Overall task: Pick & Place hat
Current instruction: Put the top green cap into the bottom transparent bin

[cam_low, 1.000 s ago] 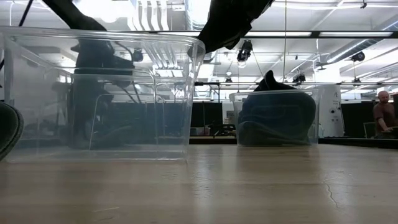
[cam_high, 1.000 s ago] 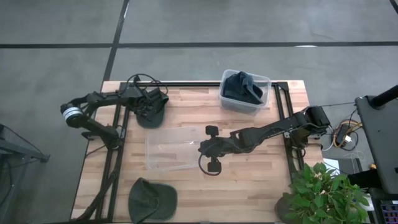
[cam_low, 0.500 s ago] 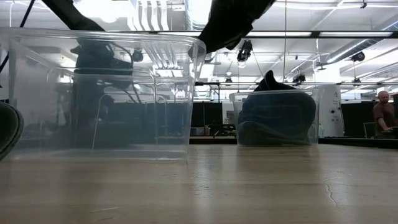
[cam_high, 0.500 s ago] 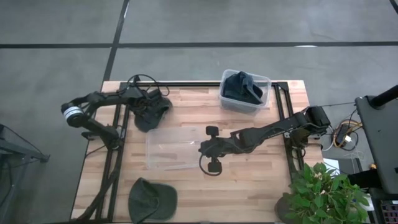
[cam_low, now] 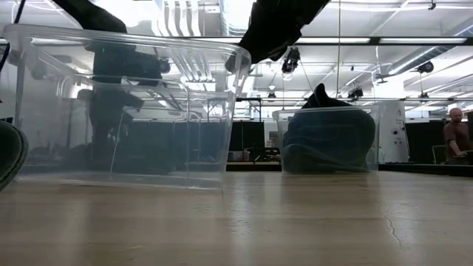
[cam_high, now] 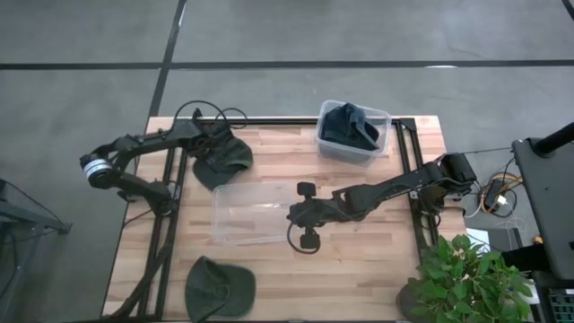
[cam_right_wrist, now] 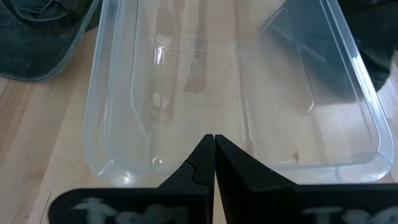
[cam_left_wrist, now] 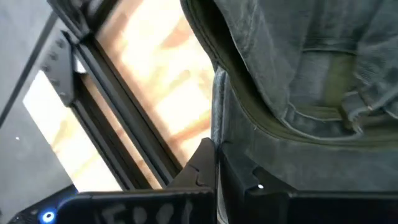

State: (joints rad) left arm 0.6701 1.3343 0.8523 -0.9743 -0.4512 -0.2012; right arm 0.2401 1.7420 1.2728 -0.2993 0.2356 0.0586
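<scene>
Between left hand (cam_left_wrist: 215, 163) fingers, hat (cam_left_wrist: 311, 81), pinched

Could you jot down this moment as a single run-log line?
left gripper: shut on hat | right gripper: shut at clear bin rim | bin empty

Overhead, table-level and right wrist cameras all share the clear bin (cam_high: 250, 213); left wrist sits close.

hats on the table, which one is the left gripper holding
The green hat at the table's far left, pinched by the left gripper. The other green hat lies untouched at the near edge.
</scene>
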